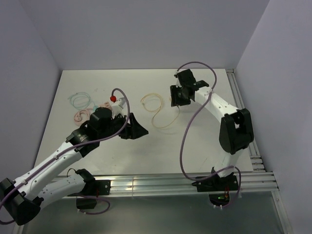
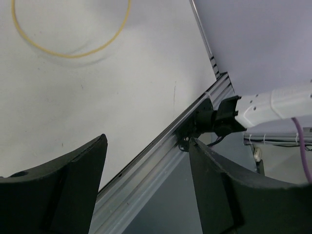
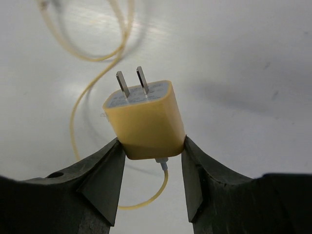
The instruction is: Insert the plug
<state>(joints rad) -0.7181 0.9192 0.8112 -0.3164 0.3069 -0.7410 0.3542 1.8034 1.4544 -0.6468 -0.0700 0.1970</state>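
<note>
From above, we see the right end effector (image 1: pixel 177 100) over the bench (image 1: pixel 161 151) and the left end effector (image 1: pixel 139 130) near centre. In the left wrist view, its fingers stand spread and empty. In the right wrist view, we pinch the yellow plug (image 3: pixel 146 122), prongs (image 3: pixel 131 83) forward. No socket shows, so we should hold it square.

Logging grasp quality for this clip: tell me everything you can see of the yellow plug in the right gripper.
The yellow plug is a rounded, glossy, plastic-looking block. Two flat metal prongs stand on a pale printed face, pointing away from the right gripper. Its black fingers pinch the plug's lower sides. A thin yellow cable leaves its rear end and loops over the white table. The plug appears lifted, and no socket is in view.
</note>
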